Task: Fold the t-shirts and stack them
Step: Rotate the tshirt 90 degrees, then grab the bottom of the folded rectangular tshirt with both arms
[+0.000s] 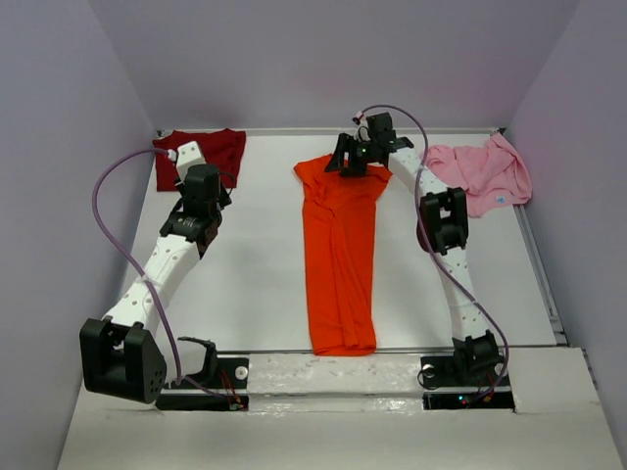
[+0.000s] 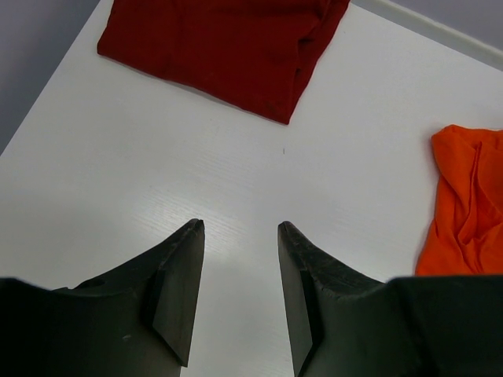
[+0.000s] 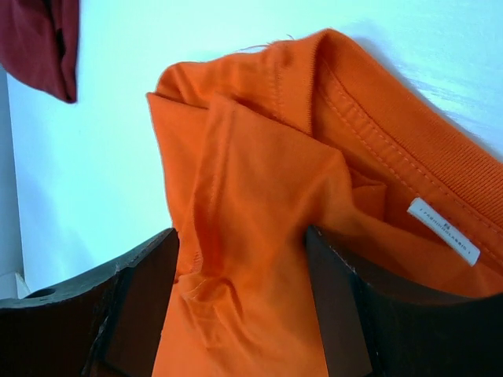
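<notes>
Orange shirt [image 1: 341, 259]: middle of the surface [image 1: 255, 274], laid out as a long narrow strip. The collar end is far and the hem is at the near edge.
Maroon shirt [image 1: 223, 147]: far left corner, lying flat in a compact folded shape, partly hidden by the left arm.
Pink shirt [image 1: 480, 174]: far right side, a loose crumpled heap, not folded.
Right claw [image 3: 242, 232]: at the collar end of the orange shirt, fingers wide apart. A raised ridge of orange cloth sits in the gap and nothing is pinched.
Left claw [image 2: 240, 228]: fingers apart and empty, over bare surface just short of the maroon shirt.
Collar [image 3: 393, 118]: ribbed band with double stitching, a white label [image 3: 444, 230] sewn inside.
Handling, judged: light, limp knit cloth that will not hold a shape and will sag and drape from any hold. It will likely drag on the surface rather than slide cleanly, and it cannot break.
Where to hold, judged: the shoulder seam or collar band, where stitched layers are thickest and least likely to slip. Pinch through all layers of the strip so none stays behind.
Step, judged: draw the right claw back from the far end of the orange strip toward the near side.
Progress, judged: maroon looks done, orange is partway, pink is untouched.
Risk, judged: catching only the top layer would open up the lengthwise fold.
</notes>
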Available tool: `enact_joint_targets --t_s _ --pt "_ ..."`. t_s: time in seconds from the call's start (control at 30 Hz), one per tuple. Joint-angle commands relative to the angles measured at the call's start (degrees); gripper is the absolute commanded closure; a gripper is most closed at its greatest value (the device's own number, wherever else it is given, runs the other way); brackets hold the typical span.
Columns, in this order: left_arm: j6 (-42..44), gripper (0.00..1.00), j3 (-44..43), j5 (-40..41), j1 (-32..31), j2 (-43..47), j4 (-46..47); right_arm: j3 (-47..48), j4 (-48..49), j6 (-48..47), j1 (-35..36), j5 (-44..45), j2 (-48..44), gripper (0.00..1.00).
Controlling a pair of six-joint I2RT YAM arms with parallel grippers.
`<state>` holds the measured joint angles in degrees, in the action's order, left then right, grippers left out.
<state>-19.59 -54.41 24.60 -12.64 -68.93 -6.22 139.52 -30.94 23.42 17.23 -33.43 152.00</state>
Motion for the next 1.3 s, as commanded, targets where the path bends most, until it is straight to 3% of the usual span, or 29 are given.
enact_joint_targets --t_s 0.0,0.13,0.23,0.27,0.33,0.37,0.43,0.47,0.6,0.73,0.97,1.13,1.23,1.27 --pt "-0.44 0.48 -1.22 -0.25 0.25 0.46 2.35 -1.60 2.90 -3.20 0.26 0.11 -12.06 0.29" --pt "-1.06 0.48 -0.87 -1.05 0.16 2.04 2.79 -9.68 3.08 -4.61 0.26 4.43 -26.73 0.30" --pt "-3.68 0.48 0.35 -4.98 -0.36 4.15 3.05 -26.36 7.02 -2.51 0.26 8.81 -41.31 0.30" --pt "-4.31 0.48 0.88 -7.35 -0.97 5.46 2.88 -36.68 9.90 -1.89 0.87 9.52 -48.57 0.30" --pt "-8.76 0.48 2.20 -15.06 -1.24 6.87 2.61 -46.92 12.21 0.39 1.39 11.62 -55.12 0.31" --pt "-10.71 0.48 4.47 -17.28 -1.50 8.18 2.44 -56.81 14.57 0.92 1.92 12.07 -58.45 0.32" --pt "-15.10 0.48 7.11 -22.02 -1.77 9.24 2.26 -65.04 15.03 1.97 3.15 13.82 -67.16 0.32" --pt "-18.69 0.48 10.00 -28.40 -2.03 10.47 2.79 -69.00 15.29 2.50 3.16 15.66 -69.97 0.33" --pt "-26.80 0.48 16.78 -34.88 -7.64 13.37 4.02 -88.58 14.86 6.97 6.14 18.84 -83.60 0.34" --pt "-31.64 0.48 22.76 -34.97 -13.79 19.42 4.37 -98.01 8.81 10.06 9.12 22.08 -96.86 0.35" --pt "-38.14 0.48 29.97 -32.08 -24.60 25.76 -1.41 -101.90 -3.14 14.46 12.03 23.94 -106.20 0.36" --pt "-41.22 0.48 29.81 -29.27 -30.94 27.18 -7.48 -104.10 -7.29 16.65 14.40 25.87 -108.06 0.37" --pt "-42.45 0.48 28.49 -25.23 -36.64 26.13 -11.96 -103.58 -7.56 19.90 20.96 28.15 -104.65 0.37" --pt "-42.46 0.48 28.05 -22.87 -37.97 24.56 -12.93 -103.58 -7.56 20.95 23.43 32.77 -103.41 0.37"
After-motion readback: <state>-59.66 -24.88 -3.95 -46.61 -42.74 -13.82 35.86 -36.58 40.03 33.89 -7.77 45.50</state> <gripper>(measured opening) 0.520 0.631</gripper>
